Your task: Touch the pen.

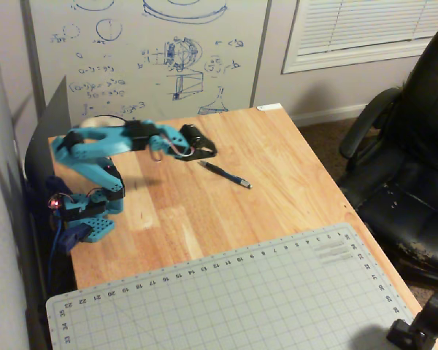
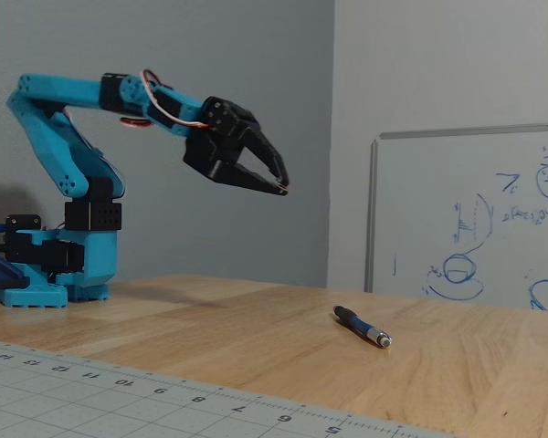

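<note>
We hold our gripper [image 2: 276,182] high, fingers shut and empty; the pen [image 2: 362,327] lies below and right, tip pointing nearer-right.

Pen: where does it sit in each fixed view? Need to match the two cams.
High-angle fixed view: the pen lies on the wooden table, centre frame, just right of and below the gripper.
Low side fixed view: the pen lies right of centre on the table, below and right of the raised gripper, not touching.
Shared landmark: the cutting mat in the foreground of both fixed views.
</note>
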